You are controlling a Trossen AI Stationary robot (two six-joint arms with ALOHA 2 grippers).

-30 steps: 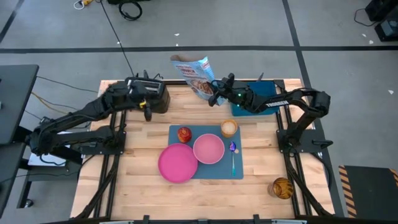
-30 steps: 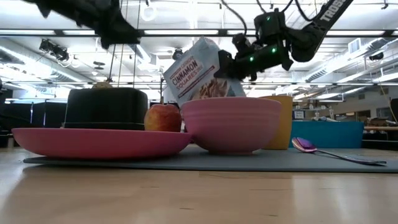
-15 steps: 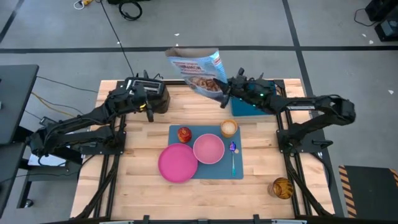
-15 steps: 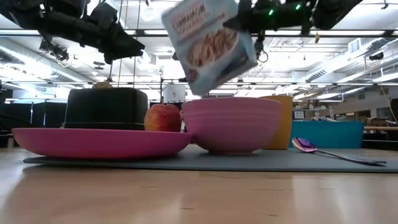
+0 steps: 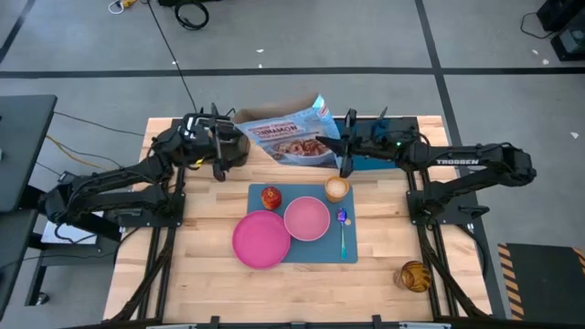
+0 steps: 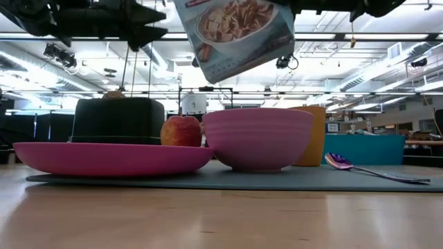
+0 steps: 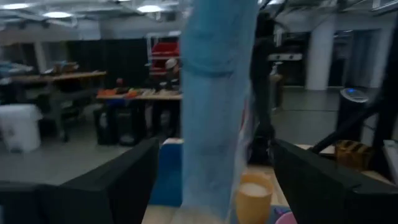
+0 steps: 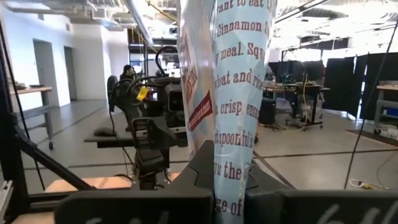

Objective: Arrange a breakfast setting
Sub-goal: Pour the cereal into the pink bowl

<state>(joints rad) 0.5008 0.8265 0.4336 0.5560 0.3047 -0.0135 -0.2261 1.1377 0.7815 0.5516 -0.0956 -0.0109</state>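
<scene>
Right tool (image 5: 340,149) is clamping the cereal bag (image 5: 291,139), holding it lengthwise across the counter's (image 5: 206,283) back, above and behind the pink bowl (image 5: 306,218) on the placemat (image 5: 352,251). Left tool (image 5: 222,146) is hanging open at the bag's far end. Bag is reading "Cinnamon".

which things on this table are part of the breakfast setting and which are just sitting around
Setting: placemat, pink plate, pink bowl, apple, tan cup, spoon, plus the cereal bag held up by the right gripper.

Lying about: black toaster, blue tray, jar.
</scene>
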